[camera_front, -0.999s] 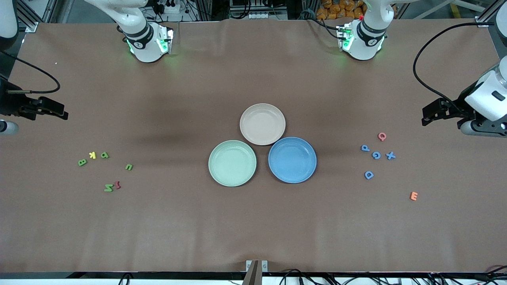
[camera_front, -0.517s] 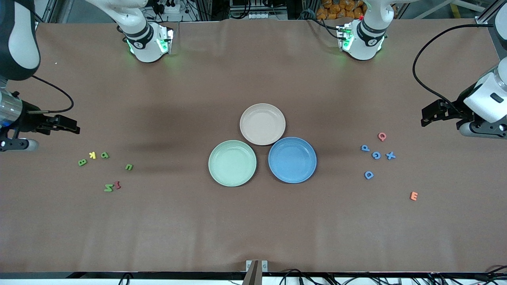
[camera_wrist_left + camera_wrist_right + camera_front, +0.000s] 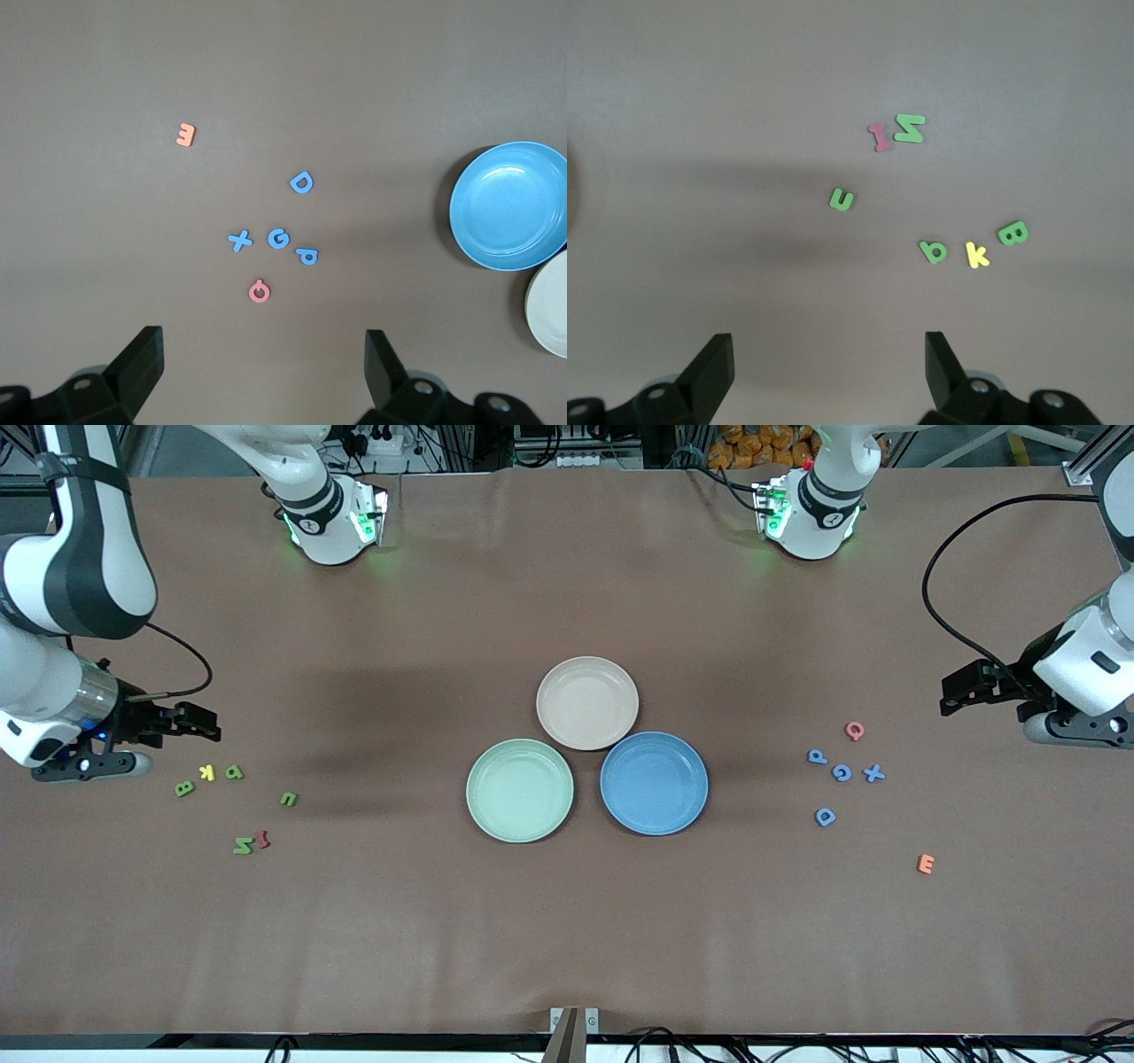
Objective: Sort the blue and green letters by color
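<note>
Front view is showing me both arms hanging over the table ends with nothing held. I am seeing the right gripper [image 3: 205, 726] hovering over bare cloth just at eleven o'clock of the green letters, its fingers [image 3: 713, 367] spread wide and empty in the right wrist view. The left gripper [image 3: 952, 695] is hanging over the cloth at about two o'clock of the blue letters, fingers [image 3: 146, 359] likewise wide apart and gripping nothing.

The green letters are lying flat toward the right arm's end — B [image 3: 183, 788], a small b [image 3: 234, 772], u [image 3: 289, 799] and Z [image 3: 243, 846] — with the yellow K [image 3: 207, 771] sitting between B and b, and a dark red letter [image 3: 262, 839] touching Z.

The blue letters are lying toward the left arm's end — P [image 3: 817, 756], G [image 3: 842, 773], X [image 3: 873, 773] in a loose row, D [image 3: 825, 817] at six o'clock of them. A pink letter [image 3: 854, 731] is lying at twelve o'clock of G; an orange E [image 3: 925, 864] is lying well apart.

Mid-table, the green plate [image 3: 478, 815], blue plate [image 3: 691, 806] and beige plate [image 3: 554, 726] are sitting clustered.
</note>
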